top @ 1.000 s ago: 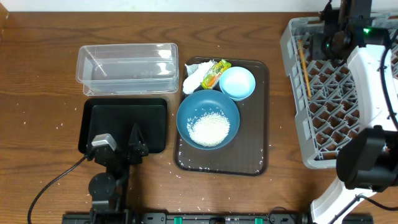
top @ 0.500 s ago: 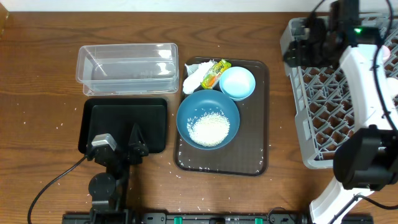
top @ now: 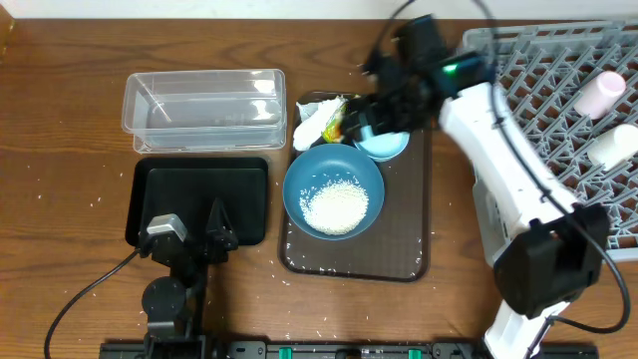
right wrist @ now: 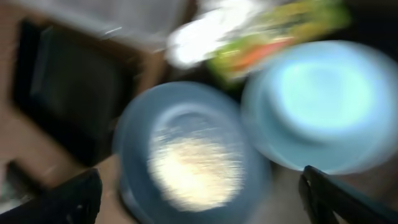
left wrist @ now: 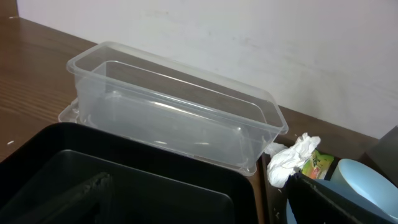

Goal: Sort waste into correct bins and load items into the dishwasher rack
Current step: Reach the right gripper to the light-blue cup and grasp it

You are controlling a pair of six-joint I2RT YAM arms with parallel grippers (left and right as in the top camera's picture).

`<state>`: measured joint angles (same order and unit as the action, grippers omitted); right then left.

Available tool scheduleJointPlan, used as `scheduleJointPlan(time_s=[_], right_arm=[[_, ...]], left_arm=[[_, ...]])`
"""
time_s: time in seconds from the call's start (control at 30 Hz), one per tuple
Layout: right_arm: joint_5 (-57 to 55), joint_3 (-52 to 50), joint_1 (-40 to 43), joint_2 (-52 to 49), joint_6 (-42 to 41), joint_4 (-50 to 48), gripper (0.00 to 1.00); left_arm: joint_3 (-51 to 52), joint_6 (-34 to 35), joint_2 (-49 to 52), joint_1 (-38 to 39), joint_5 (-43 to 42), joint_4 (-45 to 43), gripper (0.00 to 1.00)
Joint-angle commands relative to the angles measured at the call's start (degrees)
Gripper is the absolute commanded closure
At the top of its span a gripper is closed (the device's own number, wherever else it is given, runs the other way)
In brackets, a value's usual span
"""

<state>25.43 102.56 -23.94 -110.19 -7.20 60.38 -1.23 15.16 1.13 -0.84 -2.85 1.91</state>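
My right pincer (right wrist: 202,196) hangs wide open and empty above the small light-blue bowl (right wrist: 323,93), which sits on the brown tray (top: 419,239) beside the large dark-blue bowl (top: 296,184) holding rice grains (top: 334,207).

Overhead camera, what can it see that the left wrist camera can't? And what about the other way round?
Only the overhead camera shows the grey dishwasher rack holding a pink cup and a white cup. It also shows the rice in the dark-blue bowl.

Only the left wrist camera shows more than a strip of the pale wall behind the table.

Both show the clear box, the black box, the crumpled tissue, the snack wrapper and the light-blue bowl.
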Motion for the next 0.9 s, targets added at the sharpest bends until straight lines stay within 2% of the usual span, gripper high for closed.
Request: scheduleJointPlan(time_s=[0.0,0.03,0.1,0.17,0.3,0.5,0.63,0.73,0.87], right_arm=[[7.0,-0.1,-5.5,-0.1,-2.0,0.1,0.12],[6.6,0.0,-6.9,-0.1,-2.0,-0.3,0.18],[5.4,-0.1,-9.1,-0.1,-2.0,-0.6,0.18],[-0.4,-0.2,-11.1,-0.2,-3.1,-0.4,0.01],[-19.7,-0.2,-14.2,-0.2,-13.7,1.6,0.01],[-37.9,-0.2,-13.2,-0.2,-16.6,-3.0,0.02],[-37.4,-0.2,-10.2,-0.6,-16.8,-7.8,0.04],[-34.8,-0.2,-8.2,-2.3,-16.8,-10.9,0.12],[-35.6,-0.2,-7.4,-6.0,-16.8,-13.5,0.13]], left_arm=[[1.0,-0.5,-0.1,0.3,0.5,1.9,0.09],[1.0,-0.5,-0.1,0.3,0.5,1.9,0.09],[1.0,-0.5,-0.1,0.3,0.5,1.9,0.09],[1.0,-0.5,-0.1,0.3,0.5,1.9,0.09],[1.0,-0.5,-0.1,0.3,0.5,1.9,0.09],[1.0,-0.5,-0.1,0.3,0.5,1.9,0.09],[1.0,-0.5,-0.1,0.3,0.5,1.9,0.09],[1.0,-0.5,-0.1,0.3,0.5,1.9,0.09],[1.0,-0.5,-0.1,0.3,0.5,1.9,0.09]])
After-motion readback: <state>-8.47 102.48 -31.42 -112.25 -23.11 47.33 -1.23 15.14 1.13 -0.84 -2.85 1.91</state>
